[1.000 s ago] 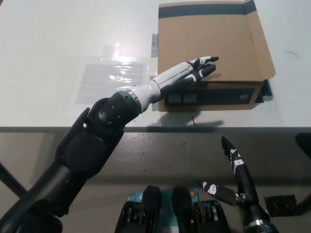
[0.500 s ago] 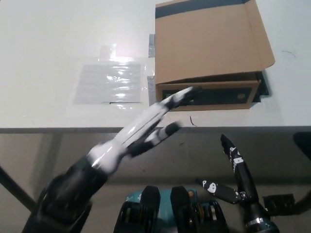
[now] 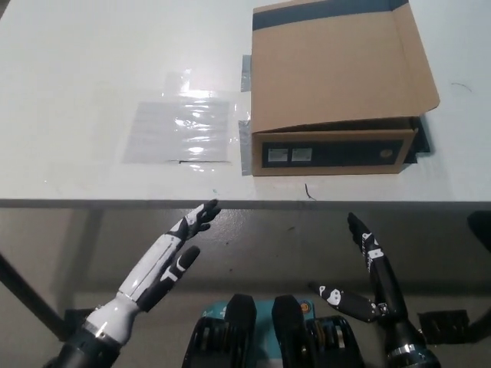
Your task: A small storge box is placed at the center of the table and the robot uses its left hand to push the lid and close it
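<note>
A: Has the left hand (image 3: 165,264) been withdrawn from the box (image 3: 337,88)?
B: Yes; it is lowered below the tabletop (image 3: 92,77), fingers spread, nothing held. The lid (image 3: 337,69) is down, with a slight gap at the front; closing is judged done.
A: The right hand (image 3: 376,280)?
B: Rested low, open.

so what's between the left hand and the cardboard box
In the head view, only the table edge and bare white tabletop separate the left hand from the cardboard box; the plastic sheet lies off to the side.

Labels (image 3: 290,155) on the box (image 3: 337,69) front too small to read
</note>
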You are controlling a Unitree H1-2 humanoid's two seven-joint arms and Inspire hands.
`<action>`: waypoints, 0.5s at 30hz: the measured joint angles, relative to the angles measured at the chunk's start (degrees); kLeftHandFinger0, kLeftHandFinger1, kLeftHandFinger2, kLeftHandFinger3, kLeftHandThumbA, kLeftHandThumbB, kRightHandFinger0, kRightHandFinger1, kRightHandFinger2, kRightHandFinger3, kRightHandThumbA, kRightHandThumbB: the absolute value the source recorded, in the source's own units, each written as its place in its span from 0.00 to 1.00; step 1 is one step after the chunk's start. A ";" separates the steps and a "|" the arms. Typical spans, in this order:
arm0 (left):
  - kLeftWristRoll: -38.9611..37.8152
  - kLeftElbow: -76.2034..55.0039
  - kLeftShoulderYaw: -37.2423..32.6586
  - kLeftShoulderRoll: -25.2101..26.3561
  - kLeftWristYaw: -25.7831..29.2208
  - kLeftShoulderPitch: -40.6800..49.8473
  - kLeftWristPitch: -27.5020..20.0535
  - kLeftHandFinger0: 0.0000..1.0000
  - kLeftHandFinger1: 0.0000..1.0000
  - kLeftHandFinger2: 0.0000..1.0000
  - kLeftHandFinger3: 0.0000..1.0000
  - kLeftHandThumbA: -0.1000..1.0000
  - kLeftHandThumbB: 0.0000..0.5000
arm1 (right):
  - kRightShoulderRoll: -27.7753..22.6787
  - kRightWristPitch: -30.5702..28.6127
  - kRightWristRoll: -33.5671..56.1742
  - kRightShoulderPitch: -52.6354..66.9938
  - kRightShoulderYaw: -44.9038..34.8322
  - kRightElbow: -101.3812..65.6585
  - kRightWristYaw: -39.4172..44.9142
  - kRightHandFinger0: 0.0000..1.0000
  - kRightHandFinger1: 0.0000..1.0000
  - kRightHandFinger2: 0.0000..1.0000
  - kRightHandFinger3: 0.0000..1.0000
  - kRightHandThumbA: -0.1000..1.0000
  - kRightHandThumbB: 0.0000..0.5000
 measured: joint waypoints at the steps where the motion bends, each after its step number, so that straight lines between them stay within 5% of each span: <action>1: 0.66 0.75 0.09 0.12 0.34 0.05 -0.63 1.00 1.00 1.00 1.00 1.00 0.73 | 0.00 0.00 -0.02 0.00 0.00 0.06 -0.02 1.00 1.00 1.00 1.00 1.00 0.70; 15: 12.31 7.94 0.62 3.47 4.36 1.52 -5.65 1.00 1.00 1.00 1.00 1.00 0.58 | 0.01 0.00 -0.12 0.00 0.13 0.57 -0.63 1.00 1.00 1.00 1.00 1.00 0.68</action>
